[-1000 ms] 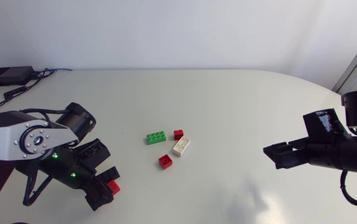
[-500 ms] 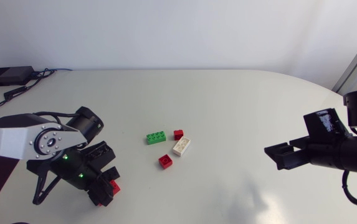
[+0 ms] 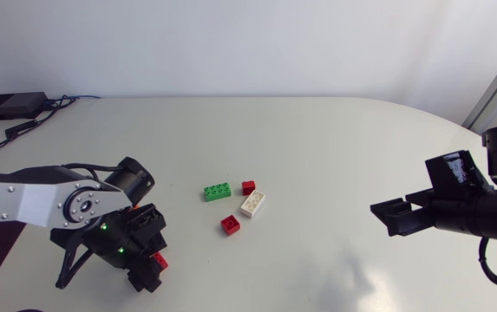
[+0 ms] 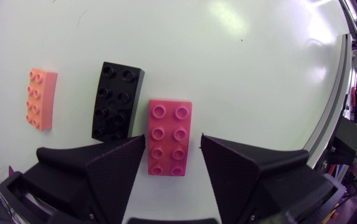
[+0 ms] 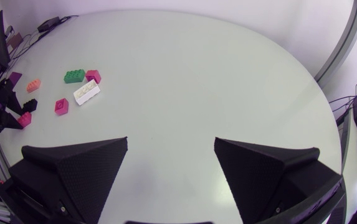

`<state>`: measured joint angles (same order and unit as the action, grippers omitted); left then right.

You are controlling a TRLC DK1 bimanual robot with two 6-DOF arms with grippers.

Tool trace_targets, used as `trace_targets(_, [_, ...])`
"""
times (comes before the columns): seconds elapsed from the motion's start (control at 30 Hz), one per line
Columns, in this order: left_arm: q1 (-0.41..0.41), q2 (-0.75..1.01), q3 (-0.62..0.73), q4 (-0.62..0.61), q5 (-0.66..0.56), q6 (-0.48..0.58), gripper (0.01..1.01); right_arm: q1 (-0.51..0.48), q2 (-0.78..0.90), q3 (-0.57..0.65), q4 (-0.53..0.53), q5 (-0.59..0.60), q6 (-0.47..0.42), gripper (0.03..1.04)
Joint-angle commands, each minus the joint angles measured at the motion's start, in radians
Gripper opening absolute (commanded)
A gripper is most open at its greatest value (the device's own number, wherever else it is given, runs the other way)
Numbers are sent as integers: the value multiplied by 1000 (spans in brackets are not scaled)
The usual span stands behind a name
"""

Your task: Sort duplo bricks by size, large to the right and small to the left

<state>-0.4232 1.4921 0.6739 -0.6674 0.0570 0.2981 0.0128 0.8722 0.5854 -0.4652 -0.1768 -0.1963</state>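
Low at the table's left side, the left gripper (image 4: 173, 142) stands open astride a red brick (image 4: 170, 124) lying flat, with a black brick (image 4: 117, 101) just beside it and an orange brick (image 4: 41, 98) further off. At the right, the right gripper (image 5: 171, 155) hangs wide open, well apart from the green brick (image 3: 217, 191), white brick (image 3: 252, 204) and two small red bricks (image 3: 230, 224) mid-table.

Head view: left arm (image 3: 31, 201) enters at 8 o'clock, wrist pitched down, left gripper (image 4: 173, 142) fingers spread. Right arm (image 3: 482, 212) at 4 o'clock, right gripper (image 5: 171, 144) slanting downward, fingers wide apart.
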Motion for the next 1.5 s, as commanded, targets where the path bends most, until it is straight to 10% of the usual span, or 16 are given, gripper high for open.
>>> trace_targets(0.0, [-23,36,-33,14,-22,-27,549,-8,-6,-7,-4,-4,-18,1002])
trace_targets(0.33, [-63,57,-31,71,-60,-33,248,-56,-13,-30,0,-15,-57,1002])
trace_targets(1.03, [-424,438,463,57,-29,1,303,-96,-93,-95,-20,-53,-81,1002])
trace_targets(1.2, [-377,356,428,72,21,-1,975,-56,-81,-91,-12,-67,-83,1002])
trace_targets(1.47, [-192,109,251,52,3,64,989,4,-33,-53,8,-62,-78,1002])
